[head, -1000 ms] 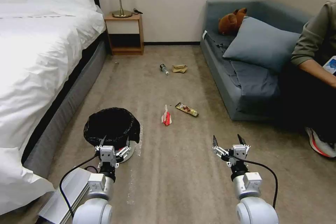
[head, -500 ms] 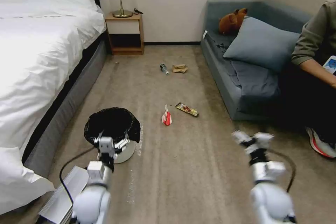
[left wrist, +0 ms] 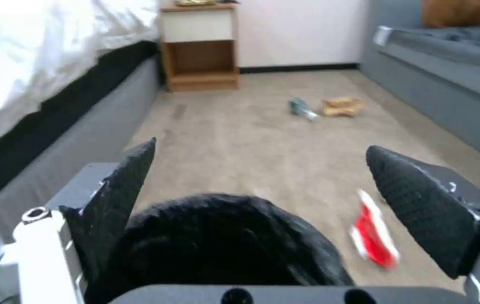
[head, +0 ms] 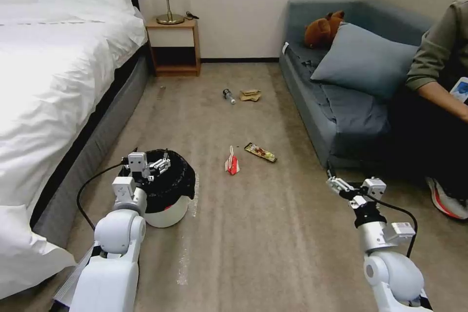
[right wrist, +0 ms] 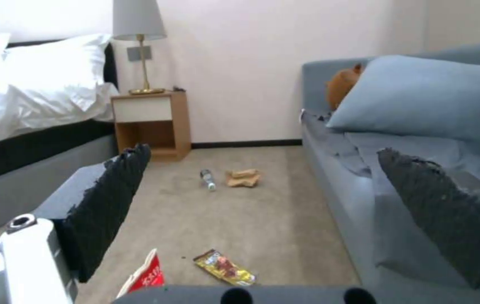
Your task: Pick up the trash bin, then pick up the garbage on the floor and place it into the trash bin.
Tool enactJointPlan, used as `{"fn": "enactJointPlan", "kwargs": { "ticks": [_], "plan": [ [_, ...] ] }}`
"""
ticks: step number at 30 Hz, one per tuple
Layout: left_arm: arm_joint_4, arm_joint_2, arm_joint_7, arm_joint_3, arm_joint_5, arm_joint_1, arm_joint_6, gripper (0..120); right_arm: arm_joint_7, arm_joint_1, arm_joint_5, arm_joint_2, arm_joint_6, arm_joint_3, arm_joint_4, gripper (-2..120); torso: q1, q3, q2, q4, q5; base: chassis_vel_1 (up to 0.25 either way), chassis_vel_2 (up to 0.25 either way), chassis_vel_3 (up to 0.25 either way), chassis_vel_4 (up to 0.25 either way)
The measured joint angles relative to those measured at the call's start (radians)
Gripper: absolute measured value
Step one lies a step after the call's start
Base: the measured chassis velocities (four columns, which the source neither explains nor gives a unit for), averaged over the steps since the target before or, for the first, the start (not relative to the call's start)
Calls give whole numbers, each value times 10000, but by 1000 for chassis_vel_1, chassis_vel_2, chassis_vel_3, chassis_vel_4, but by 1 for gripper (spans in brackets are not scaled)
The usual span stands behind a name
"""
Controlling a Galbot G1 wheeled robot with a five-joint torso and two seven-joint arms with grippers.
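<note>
- Step in hand: picking up the trash bin (head: 168,195), on the floor near the bed (head: 53,83).
- Left end effector (head: 157,165) hovered over its rim, fingers spread, empty.
- Right end effector (head: 352,189) hung open, right.
- Next: lower and close on the rim.

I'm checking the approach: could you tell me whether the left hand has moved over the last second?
Yes. The left hand has gone forward from the near side of the trash bin to over its rim, nearer the bed.

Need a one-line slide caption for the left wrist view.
Left gripper, jaws open, poised over the black-lined trash bin; red packet on carpet beside it.
</note>
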Motion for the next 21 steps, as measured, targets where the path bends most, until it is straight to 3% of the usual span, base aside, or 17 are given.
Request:
{"fn": "enactJointPlan", "kwargs": {
  "ticks": [1, 3, 4, 6, 8, 10, 11, 14, 15, 16, 17, 19, 21],
  "plan": [
    [0, 0, 0, 0, 0, 0, 0, 100, 0, 0, 0, 0, 0, 0, 0, 100, 0, 0, 0, 0, 0, 0, 0, 0, 0],
    [-684, 439, 114, 14, -276, 712, 271, 100, -13, 18, -128, 52, 65, -152, -71, 100, -1, -2, 1, 10, 7, 0, 0, 0, 0],
    [-684, 439, 114, 14, -276, 712, 271, 100, -13, 18, -128, 52, 65, -152, -71, 100, -1, -2, 1, 10, 7, 0, 0, 0, 0],
    [-1130, 524, -64, -135, -573, 1333, 563, 100, 115, -43, -74, 76, 52, -360, -76, 100, -1, -2, 1, 8, 2, 0, 0, 0, 0],
    [-1315, 508, -354, -333, -715, 1593, 739, 100, 191, -50, -8, 84, 61, -451, -76, 100, -1, -1, 1, 0, 5, 0, 0, 0, 0],
    [-1440, 397, -1118, -890, -964, 1838, 1046, 100, 308, -15, 28, 105, 222, -517, -123, 100, -1, -2, 2, 8, 1, 0, 0, 0, 0],
    [-1440, 397, -1118, -890, -964, 1838, 1046, 100, 308, -15, 28, 105, 222, -517, -123, 100, -1, -2, 2, 8, 1, 0, 0, 0, 0],
    [-1352, 174, -2467, -1443, -1616, 1737, 1625, 100, 395, -46, 6, 109, 464, -520, -180, 100, -1, -1, 2, 5, 2, 0, 0, 0, 0],
    [-1352, 174, -2467, -1443, -1616, 1737, 1625, 100, 395, -46, 6, 109, 464, -520, -180, 100, -1, -1, 2, 5, 2, 0, 0, 0, 0],
    [-1216, 96, -2938, -1573, -1879, 1613, 1733, 100, 404, -100, -87, 111, 530, -514, -183, 100, -1, -2, 2, 5, 1, 0, 0, 0, 0],
    [-1216, 96, -2938, -1573, -1879, 1613, 1733, 100, 404, -100, -87, 111, 530, -514, -183, 100, -1, -2, 2, 5, 1, 0, 0, 0, 0],
    [-813, -28, -3537, -1748, -2422, 1232, 1760, 100, 313, -237, -249, 114, 557, -460, -169, 100, -1, -2, 2, 6, 2, 0, 0, 0, 0],
    [-698, -53, -3600, -1775, -2636, 1110, 1757, 100, 265, -277, -292, 115, 556, -441, -153, 100, -1, -2, 2, 6, 0, 0, 0, 0, 0]
  ]
}}
